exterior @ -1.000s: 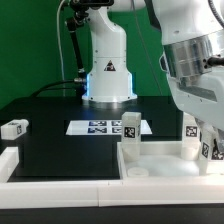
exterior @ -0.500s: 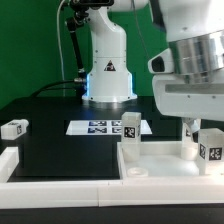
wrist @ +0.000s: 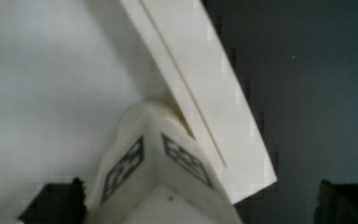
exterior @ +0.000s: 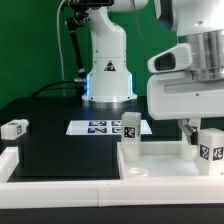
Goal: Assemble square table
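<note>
The white square tabletop lies at the front on the exterior view's right. A tagged white leg stands at its far left corner. Another tagged leg stands at its right corner. My gripper hangs just above that right leg, its jaws open. In the wrist view the leg stands between my wide-apart dark fingers, touching neither, with the left finger closer to it and the tabletop's raised rim running away from it. A loose leg lies on the exterior view's left.
The marker board lies flat at mid-table in front of the robot base. White border rails run along the front and the exterior view's left. A third tagged leg stands behind the right leg.
My hand has turned and opened its jaws wider above the right leg. The leg now shows in full, standing on the tabletop corner. The other parts have not moved.
</note>
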`<move>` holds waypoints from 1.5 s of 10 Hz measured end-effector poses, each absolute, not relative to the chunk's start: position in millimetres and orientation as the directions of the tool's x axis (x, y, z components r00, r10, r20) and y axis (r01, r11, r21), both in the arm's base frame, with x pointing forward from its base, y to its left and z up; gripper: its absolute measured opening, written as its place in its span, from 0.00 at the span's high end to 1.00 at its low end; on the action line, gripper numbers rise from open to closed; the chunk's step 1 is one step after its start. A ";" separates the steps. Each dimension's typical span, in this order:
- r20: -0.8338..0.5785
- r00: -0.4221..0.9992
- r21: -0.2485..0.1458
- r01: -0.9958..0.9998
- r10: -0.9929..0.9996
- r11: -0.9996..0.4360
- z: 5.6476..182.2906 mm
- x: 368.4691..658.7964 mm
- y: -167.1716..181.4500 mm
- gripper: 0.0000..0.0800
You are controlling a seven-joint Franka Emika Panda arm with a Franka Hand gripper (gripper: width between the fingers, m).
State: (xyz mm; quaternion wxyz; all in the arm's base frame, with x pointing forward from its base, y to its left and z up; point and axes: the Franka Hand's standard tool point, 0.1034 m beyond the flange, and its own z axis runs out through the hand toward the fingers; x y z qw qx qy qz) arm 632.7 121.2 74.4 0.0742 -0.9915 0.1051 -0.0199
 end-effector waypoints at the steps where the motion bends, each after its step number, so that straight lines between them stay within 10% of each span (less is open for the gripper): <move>1: 0.040 0.994 -0.146 -0.096 -0.103 -0.985 73.1 633.4 115.7 0.19; 4: 0.040 0.995 -0.148 -0.090 -0.097 -0.985 72.3 633.1 116.3 0.23; 6: 0.035 0.989 -0.149 -0.138 -0.145 -0.979 72.4 633.5 115.9 0.63; 10: -0.002 0.920 -0.149 -0.387 -0.391 -0.910 72.0 633.9 112.0 0.63; 15: -0.135 0.418 -0.145 -0.905 -0.898 -0.400 70.3 630.8 106.4 0.63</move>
